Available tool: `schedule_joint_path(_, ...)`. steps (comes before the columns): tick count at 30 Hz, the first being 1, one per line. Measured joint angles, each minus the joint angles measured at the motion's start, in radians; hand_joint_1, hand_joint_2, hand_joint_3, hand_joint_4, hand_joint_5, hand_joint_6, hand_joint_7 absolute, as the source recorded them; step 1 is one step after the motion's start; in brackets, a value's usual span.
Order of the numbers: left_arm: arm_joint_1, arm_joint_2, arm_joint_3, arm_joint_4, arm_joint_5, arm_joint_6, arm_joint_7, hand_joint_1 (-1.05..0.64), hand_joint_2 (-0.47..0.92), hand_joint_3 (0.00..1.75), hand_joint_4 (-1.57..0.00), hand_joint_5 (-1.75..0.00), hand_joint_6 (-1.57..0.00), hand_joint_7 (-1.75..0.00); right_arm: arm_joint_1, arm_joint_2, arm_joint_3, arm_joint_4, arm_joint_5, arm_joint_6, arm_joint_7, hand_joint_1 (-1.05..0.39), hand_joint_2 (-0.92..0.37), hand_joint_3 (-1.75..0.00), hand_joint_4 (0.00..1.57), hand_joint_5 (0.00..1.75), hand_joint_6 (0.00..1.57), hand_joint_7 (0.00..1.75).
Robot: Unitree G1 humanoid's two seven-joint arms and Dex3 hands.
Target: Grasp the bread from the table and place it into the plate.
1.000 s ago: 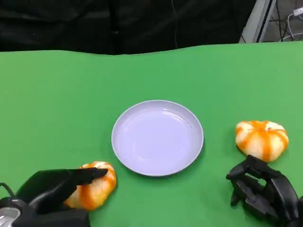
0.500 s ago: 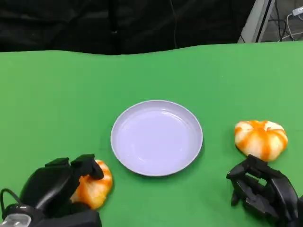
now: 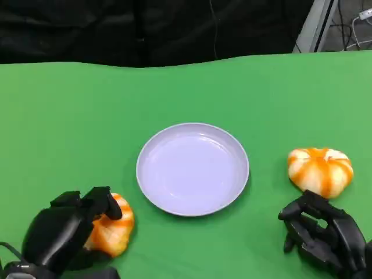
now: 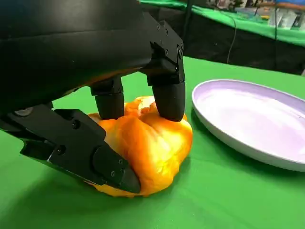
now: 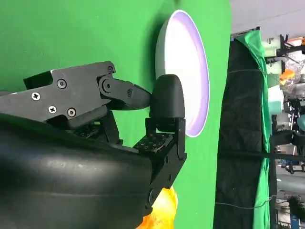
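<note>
Your left hand (image 3: pixel 61 232) has its fingers (image 4: pixel 169 98) closed down over the top of an orange-striped bread roll (image 3: pixel 111 228), with the thumb pressed against the roll's side, as the left wrist view shows. The roll looks dented under those fingertips, so I judge this to be a real grip and not a light touch. It sits on the green table (image 3: pixel 75 128), apparently not yet lifted.

The purple plate (image 3: pixel 192 168) lies just beyond that hand's fingertips and toward your midline, near the roll but not touching it. That suits a short carry: lift, swing inward, release over the plate's middle.

The roll is a squat, round, pumpkin-shaped bun with no clear long axis; its domed, ribbed top faces up into your palm, and its flat base faces the table. Because it is round, the approach angle should matter little.

Your right hand (image 3: pixel 322 232) hovers low over the table with its fingers curled in and nothing in them. A second bread roll (image 3: pixel 321 170) sits just ahead of its fingertips, apart from them and well clear of the plate's rim on that side.
</note>
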Motion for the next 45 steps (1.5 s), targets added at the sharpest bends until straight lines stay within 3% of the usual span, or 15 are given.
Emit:
schedule_joint_path(17, 0.014, 0.01, 0.012, -0.034, 0.007, -0.007, 0.025, 0.03, 0.79, 0.0, -0.58, -1.73, -0.64, -1.43, 0.003, 0.0, 0.0, -0.002, 0.0, 0.0, 0.001, -0.27, -0.92, -0.53, 0.72, 1.75, 0.63, 1.47)
schedule_joint_path(24, 0.081, 0.032, 0.098, -0.379, 0.019, 0.053, -0.024, 0.04, 0.78, 0.0, -0.6, -1.75, -0.68, -1.41, 0.002, 0.004, 0.001, 0.003, -0.001, -0.007, 0.001, -0.28, -0.92, -0.52, 0.71, 1.75, 0.63, 1.47)
schedule_joint_path(45, 0.09, 0.015, 0.116, -0.488, 0.033, 0.056, -0.071, 0.01, 0.77, 0.01, -0.61, -1.75, -0.67, -1.42, 0.002, 0.005, 0.001, 0.005, -0.007, -0.009, -0.003, -0.27, -0.92, -0.54, 0.73, 1.75, 0.64, 1.48)
